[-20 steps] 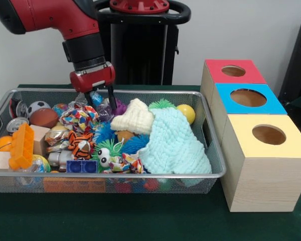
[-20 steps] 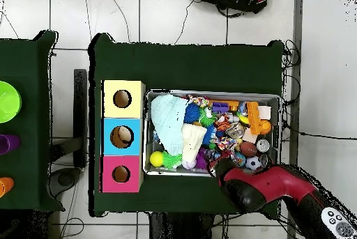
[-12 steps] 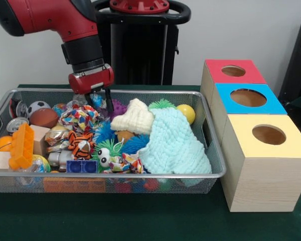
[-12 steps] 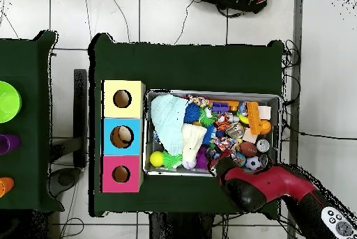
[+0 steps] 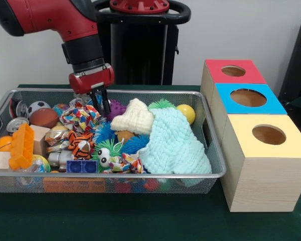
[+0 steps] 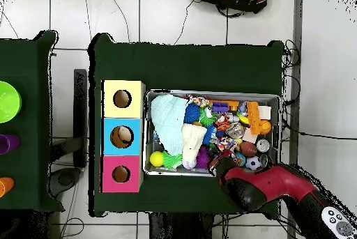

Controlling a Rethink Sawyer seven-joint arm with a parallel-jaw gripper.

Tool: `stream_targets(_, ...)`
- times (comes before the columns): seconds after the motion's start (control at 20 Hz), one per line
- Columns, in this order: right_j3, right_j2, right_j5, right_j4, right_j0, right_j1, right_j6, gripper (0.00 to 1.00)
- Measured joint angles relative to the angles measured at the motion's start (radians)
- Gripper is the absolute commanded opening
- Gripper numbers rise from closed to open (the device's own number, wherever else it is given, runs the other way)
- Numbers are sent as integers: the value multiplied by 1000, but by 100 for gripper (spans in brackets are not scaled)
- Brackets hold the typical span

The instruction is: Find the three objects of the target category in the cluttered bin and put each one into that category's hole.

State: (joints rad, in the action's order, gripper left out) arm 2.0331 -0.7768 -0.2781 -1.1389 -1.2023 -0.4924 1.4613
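No legible writing anywhere I look. Red-and-black gripper (image 5: 100, 103) dips into the wire-mesh bin (image 5: 140, 175) at its back edge, black fingers close together among crinkly foil-wrapped toys; whether they grip anything, I cannot tell. Knitted mint cloth (image 5: 175, 143) drapes beside three wooden hole-topped boxes (image 5: 256, 150).

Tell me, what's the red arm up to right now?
Gripper low at the wire bin's far side, fingers nearly together, grip unclear. Purple spiky ball beside it. Clutter all around.
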Motion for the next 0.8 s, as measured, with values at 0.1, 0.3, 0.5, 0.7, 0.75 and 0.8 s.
stream_targets(0.1, 0, 0, 0, 5, 0, 0, 0, 0)
stream_targets(0.3, 1, 0, 0, 19, 0, -7, 0, 0)
stream_targets(0.5, 20, -11, -18, 89, -7, -59, 0, 0)
stream_targets(0.7, 58, -47, -81, 236, -22, -162, 0, 0)
stream_targets(0.75, 63, -54, -96, 264, -24, -180, 0, 0)
stream_targets(0.8, 65, -61, -111, 291, -24, -199, 0, 0)
